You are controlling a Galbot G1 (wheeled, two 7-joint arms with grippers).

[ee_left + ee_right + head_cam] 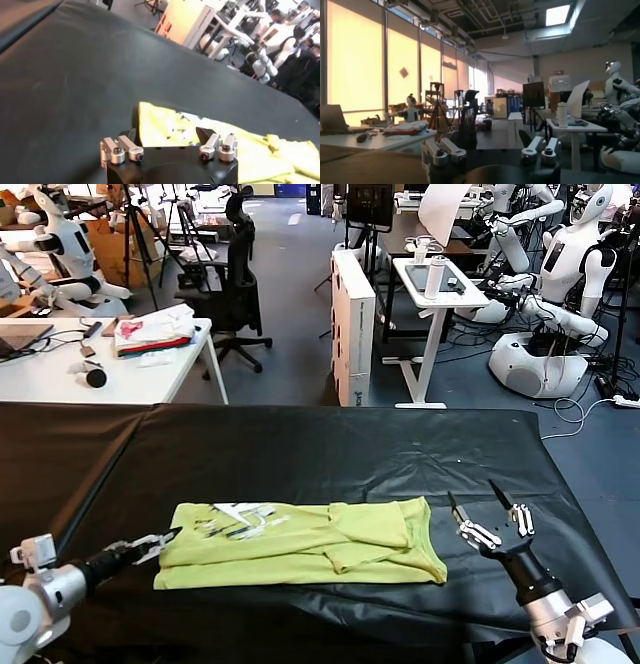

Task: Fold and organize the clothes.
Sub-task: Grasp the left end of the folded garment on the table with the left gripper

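Observation:
The clothes, a lime yellow-green T-shirt, lie folded into a long band on the black-covered table, with a white printed graphic facing up near the left end. My left gripper sits low at the shirt's left edge, open, with nothing between its fingers. In the left wrist view the shirt lies just beyond the open left gripper. My right gripper hovers right of the shirt, open and empty, fingertips up. The right wrist view shows the right gripper aimed out at the room, with no shirt in sight.
Behind the black table stands a white desk carrying a white-and-pink fabric pile. An office chair, a white cabinet, a small white table and other robots stand farther back.

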